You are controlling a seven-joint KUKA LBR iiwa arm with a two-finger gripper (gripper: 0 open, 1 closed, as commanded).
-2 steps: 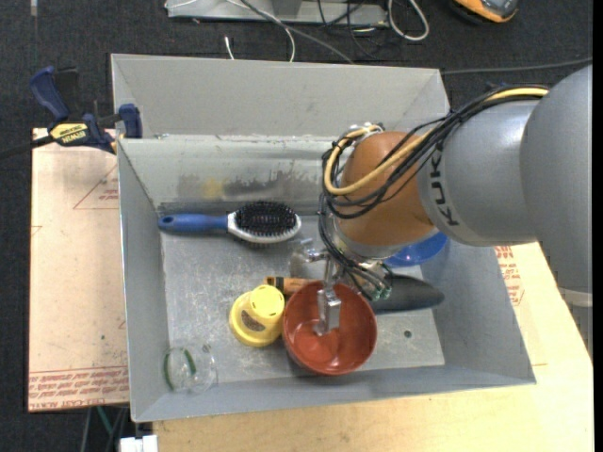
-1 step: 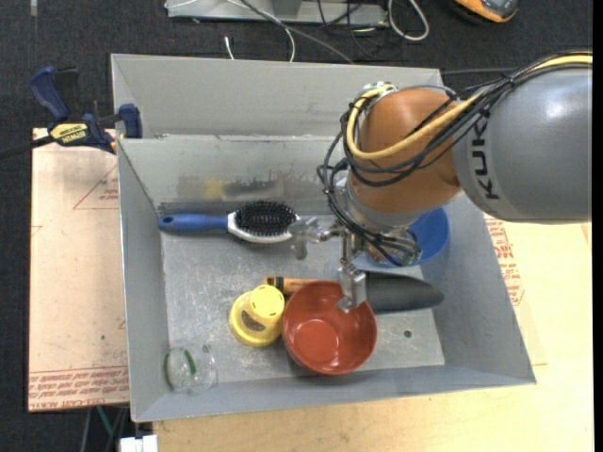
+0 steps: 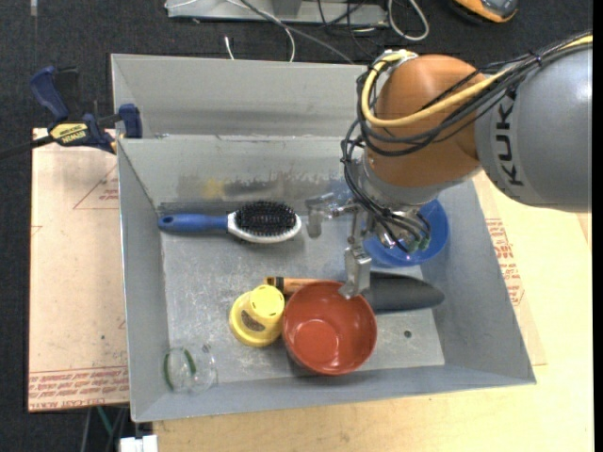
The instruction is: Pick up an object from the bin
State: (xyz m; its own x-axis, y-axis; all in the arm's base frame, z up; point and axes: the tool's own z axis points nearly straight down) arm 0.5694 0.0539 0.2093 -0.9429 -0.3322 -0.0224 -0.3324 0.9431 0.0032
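Here I am, low in the bin (image 3: 141,205), and nothing is up off the floor yet. My fingers (image 3: 356,269) are spread wide with nothing between them. One tip comes down right at the far rim of the red bowl (image 3: 330,339). Whether it touches that rim or hangs just above it, I can't make out from this angle.

The red bowl sits upright and open, and everything else sits around it:

- Touching its left side is a yellow roll-shaped thing (image 3: 256,315).
- Just behind it, poking out along the rim, is a thin orange-brown stick (image 3: 292,282).
- To its right and a little back lies a black wedge (image 3: 405,295).
- Beyond the wedge is a blue plate (image 3: 429,238), under my wrist.
- Well back and to the left lies a blue-handled hairbrush (image 3: 236,222).
- A clear glass piece (image 3: 188,367) sits off in the front left corner, well apart from the bowl.

So where does that leave the job? I'd say the approach is about done and the grasp hasn't begun. I've closed on nothing and lifted nothing. Closing on something, getting a firm hold and raising it clear of the bin are all ahead of me.
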